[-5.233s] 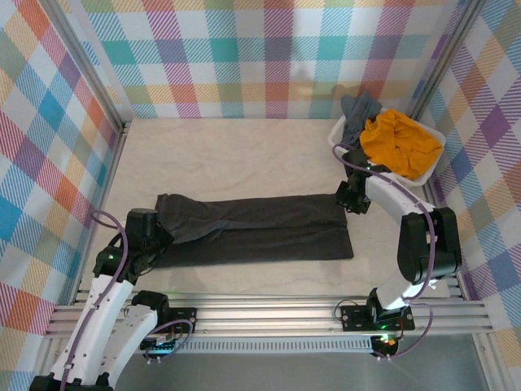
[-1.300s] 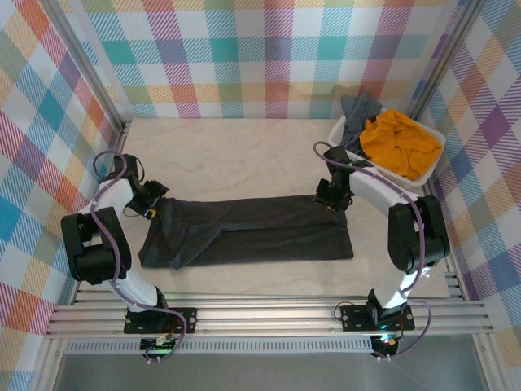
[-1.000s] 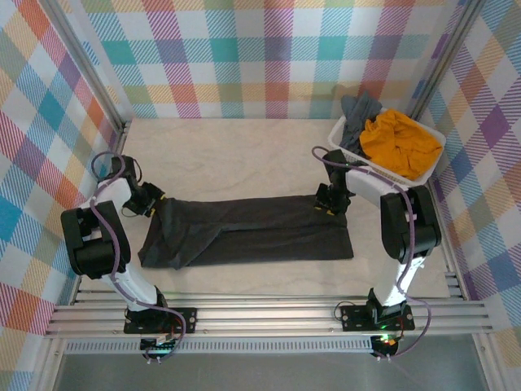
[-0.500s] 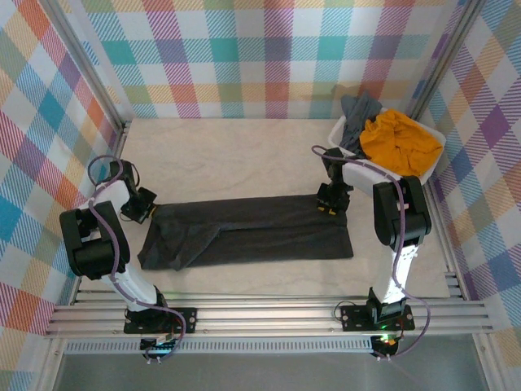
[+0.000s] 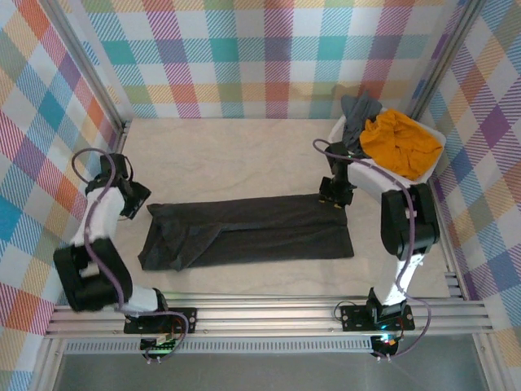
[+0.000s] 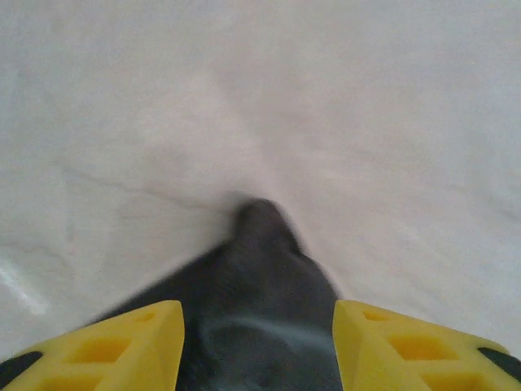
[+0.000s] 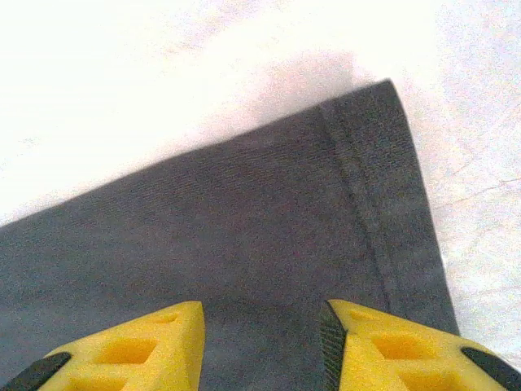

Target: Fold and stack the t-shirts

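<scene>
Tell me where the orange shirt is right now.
In the top view, the orange shirt lies bunched in the white basket at the far right corner of the table, just right of the slate grey shirt.

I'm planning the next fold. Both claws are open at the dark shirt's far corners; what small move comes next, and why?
Probably lower the left claw and close it on the corner of the dark charcoal t-shirt: both it and the right claw stand open, nothing held, and the shirt's left end lies rumpled, needing flattening.
</scene>
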`<state>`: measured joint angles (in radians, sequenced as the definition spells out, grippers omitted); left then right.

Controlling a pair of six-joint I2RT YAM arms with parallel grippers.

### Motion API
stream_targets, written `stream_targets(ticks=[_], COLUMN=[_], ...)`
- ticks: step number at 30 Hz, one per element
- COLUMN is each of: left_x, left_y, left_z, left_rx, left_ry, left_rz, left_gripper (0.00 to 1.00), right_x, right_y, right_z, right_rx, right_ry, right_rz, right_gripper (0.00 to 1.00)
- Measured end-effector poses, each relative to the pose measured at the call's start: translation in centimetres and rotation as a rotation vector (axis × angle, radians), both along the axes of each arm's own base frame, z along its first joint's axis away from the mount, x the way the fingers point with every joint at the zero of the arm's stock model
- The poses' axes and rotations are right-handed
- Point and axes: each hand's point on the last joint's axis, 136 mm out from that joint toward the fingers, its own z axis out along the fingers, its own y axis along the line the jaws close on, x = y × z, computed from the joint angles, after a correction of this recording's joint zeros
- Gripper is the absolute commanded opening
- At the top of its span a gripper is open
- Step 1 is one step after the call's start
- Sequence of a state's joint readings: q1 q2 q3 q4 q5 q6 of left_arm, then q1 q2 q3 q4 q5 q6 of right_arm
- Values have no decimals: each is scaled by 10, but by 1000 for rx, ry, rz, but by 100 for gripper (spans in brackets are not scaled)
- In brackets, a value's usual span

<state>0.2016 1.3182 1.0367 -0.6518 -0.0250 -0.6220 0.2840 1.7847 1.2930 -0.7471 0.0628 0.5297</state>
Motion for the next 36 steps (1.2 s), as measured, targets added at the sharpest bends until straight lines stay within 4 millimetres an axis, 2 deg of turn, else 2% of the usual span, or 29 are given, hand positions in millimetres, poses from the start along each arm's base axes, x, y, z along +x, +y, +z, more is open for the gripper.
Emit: stream_targets(ticks=[1, 3, 5, 7, 10, 11, 13, 17, 20, 24, 27, 32, 36], left_x=[-2, -8, -17, -31, -54, -59, -66, -62, -60, -53, -48, -43, -45], left_y=[-22, -64, -101, -117, -118, -119, -123, -131, -131, -130, -128, -129, -131], left_z=[15, 20, 7, -24, -69, -78, -91, -105, -110, -102, -97, -109, -115], left_rx=[3, -19, -49, -69, -84, -92, -104, -102, -96, -77, -65, -63, -75], left_ry=[-53, -81, -50, 40, 183, 212, 259, 274, 272, 222, 191, 209, 213], left_rz=[-71, -205, -325, -382, -388, -391, -404, -431, -431, -427, -424, -434, -434], left_gripper=[45, 44, 43, 44, 44, 44, 44, 43, 44, 46, 43, 32, 10], right_x=[1, 1, -2, -9, -19, -23, -28, -32, -33, -33, -34, -35, -34], right_y=[3, 12, 26, 42, 59, 64, 70, 71, 72, 73, 74, 75, 74], right_z=[14, 39, 62, 78, 87, 87, 86, 87, 91, 93, 93, 93, 93], right_rx=[11, 49, 95, 143, 195, 206, 221, 232, 242, 252, 257, 258, 258], right_ry=[-41, -110, -170, -208, -218, -215, -205, -200, -207, -208, -206, -205, -205], right_rz=[14, 46, 84, 127, 171, 181, 196, 194, 190, 191, 192, 195, 195], right_gripper=[45, 45, 46, 46, 46, 46, 47, 47, 47, 47, 47, 47, 47])
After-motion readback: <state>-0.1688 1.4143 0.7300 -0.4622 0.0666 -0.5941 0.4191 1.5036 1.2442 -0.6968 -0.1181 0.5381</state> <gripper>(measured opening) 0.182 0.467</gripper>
